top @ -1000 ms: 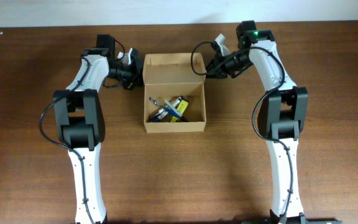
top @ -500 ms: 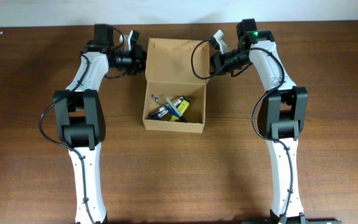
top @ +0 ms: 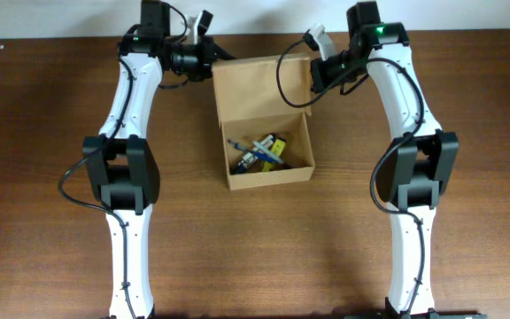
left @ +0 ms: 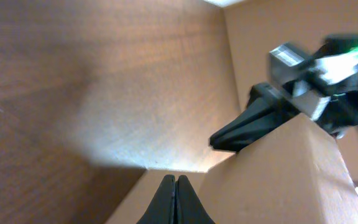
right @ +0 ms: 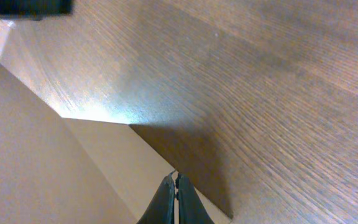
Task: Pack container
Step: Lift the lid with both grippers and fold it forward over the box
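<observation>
Now my left pincer (top: 212, 62) and right pincer (top: 312, 78) are each shut and empty, pushing from behind on the raised lid flap (top: 259, 84). The open cardboard box (top: 271, 175) lies below them, toward me, with its hinge running crosswise between both arms.

Bkgd: spanned nearly whole overhead fr. w/ dark-brown wood-grain table (top: 255, 266). Ended at top edge in narrow pale strip (top: 60, 16), surface not identifiable. Showed bright glare patch (left: 126, 140) on wood in L wrist view, similar patch (right: 98, 102) in R wrist view; grain ran diagonally in both.
</observation>
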Controlling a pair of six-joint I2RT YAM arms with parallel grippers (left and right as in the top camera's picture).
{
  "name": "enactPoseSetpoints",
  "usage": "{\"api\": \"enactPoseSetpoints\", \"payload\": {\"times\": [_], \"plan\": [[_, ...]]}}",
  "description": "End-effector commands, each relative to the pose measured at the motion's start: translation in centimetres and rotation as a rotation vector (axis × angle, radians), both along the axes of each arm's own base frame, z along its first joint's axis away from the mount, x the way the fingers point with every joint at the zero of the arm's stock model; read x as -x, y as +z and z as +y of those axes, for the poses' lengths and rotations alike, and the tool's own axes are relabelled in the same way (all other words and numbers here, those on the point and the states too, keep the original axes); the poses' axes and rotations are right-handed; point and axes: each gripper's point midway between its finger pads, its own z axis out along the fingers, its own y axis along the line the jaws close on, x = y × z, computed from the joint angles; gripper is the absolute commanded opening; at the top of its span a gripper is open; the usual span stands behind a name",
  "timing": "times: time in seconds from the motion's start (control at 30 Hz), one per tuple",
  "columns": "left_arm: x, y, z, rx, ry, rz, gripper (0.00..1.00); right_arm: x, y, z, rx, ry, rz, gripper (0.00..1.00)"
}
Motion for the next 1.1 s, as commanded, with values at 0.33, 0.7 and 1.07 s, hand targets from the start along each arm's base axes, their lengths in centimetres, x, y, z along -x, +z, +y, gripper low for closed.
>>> {"api": "enactPoseSetpoints", "payload": {"times": [0.33, 0.7, 1.07], "plan": [[2.6, 3.0, 0.1, -0.184, -0.044, -0.051, 0.02, 3.0, 5.9, 1.7, 0.127, 0.063, -0.112, 0.04], [7.9, 3.2, -0.9, -0.406, -0.083, 0.078, 0.01, 6.1, 9.9, 1.0, 0.373, 0.049, -0.206, 0.04], [10.9, 3.2, -3.0, -0.543, -0.088, 0.139, 0.02, 10.3, 8.3, -0.6, 0.493, 0.073, -0.028, 0.04]]}}
